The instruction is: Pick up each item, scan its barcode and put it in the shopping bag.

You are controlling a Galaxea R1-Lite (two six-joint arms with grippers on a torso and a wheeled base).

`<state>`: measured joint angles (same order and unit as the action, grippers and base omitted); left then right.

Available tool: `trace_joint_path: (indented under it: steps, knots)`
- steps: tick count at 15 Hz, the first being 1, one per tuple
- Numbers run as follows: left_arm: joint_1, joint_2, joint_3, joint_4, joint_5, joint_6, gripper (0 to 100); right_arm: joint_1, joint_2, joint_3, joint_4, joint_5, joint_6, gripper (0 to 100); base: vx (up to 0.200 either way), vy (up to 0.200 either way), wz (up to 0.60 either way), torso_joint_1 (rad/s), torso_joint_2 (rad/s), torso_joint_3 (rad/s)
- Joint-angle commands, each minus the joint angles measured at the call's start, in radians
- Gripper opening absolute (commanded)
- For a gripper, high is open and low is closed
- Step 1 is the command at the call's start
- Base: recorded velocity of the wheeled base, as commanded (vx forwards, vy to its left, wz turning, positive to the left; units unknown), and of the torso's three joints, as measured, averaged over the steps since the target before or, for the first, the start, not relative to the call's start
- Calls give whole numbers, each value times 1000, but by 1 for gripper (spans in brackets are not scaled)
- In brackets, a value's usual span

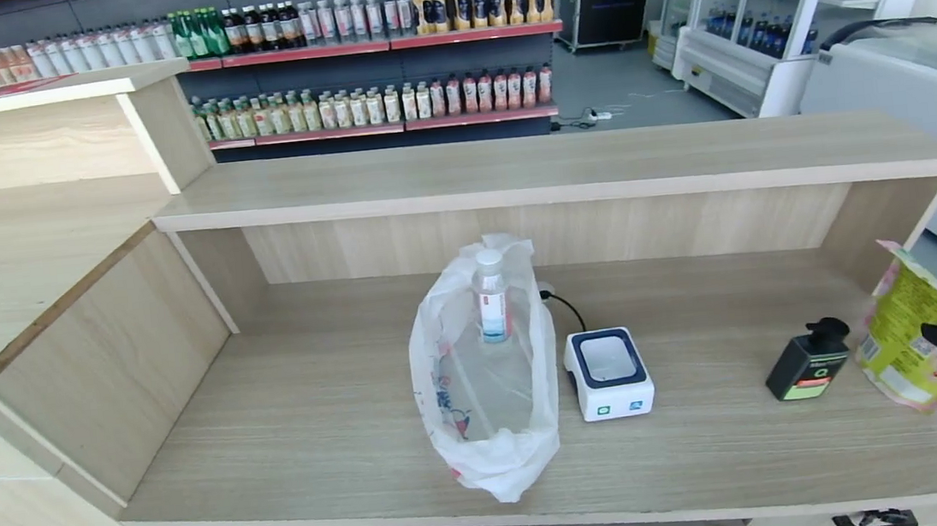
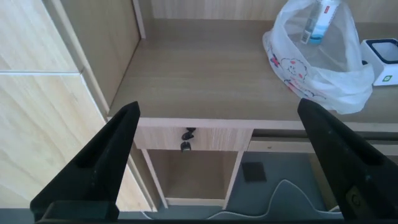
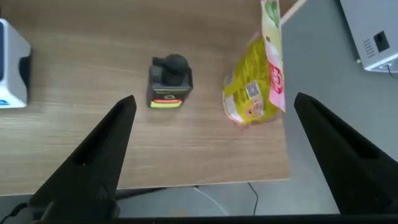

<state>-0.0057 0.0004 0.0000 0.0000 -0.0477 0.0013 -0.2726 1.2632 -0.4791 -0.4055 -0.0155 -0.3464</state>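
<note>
Place: Shop checkout counter (image 1: 320, 415) of pale wood, with shelves of drinks far behind it.
Right gripper: the right gripper (image 3: 211, 99) has its fingers spread wide and holds nothing. It hangs over the right end of the counter.
Closest thing: the snack pouch (image 1: 901, 333) is just beside the right gripper, on the side toward the middle of the counter. In the head view one finger crosses in front of the pouch. The right wrist view shows the pouch lower down, in the gap the open fingers look through, so it does not seem to be gripped.
How the pouch lies: it stands up tall on its bottom and leans a little, right by the counter's right edge. Its long side goes up and down.
Next thing out: the black pump bottle (image 1: 805, 364) stands near the pouch, on the scanner's side.
Scanner: the white scanner (image 1: 608, 370) sits in the middle of the counter, just beside the bag.
Bag: the shopping bag (image 1: 437, 386) is open at the top, and a clear bottle (image 1: 492, 304) is already inside.
Left gripper: the left gripper (image 2: 217, 106) is also spread wide and empty. It is held up high in front of the counter's left end, well apart from the things.
Nearer arm: the right arm, by far.
Likely next move: go down on the pouch and pinch its thin, flat sides.
</note>
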Motion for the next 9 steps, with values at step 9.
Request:
trace_joint_path:
  steps: [9]
  knots:
    - [0,1,0,0,2,0,100,-56,476,-41,-139,459,-161,100,0,0,0,0,0,0]
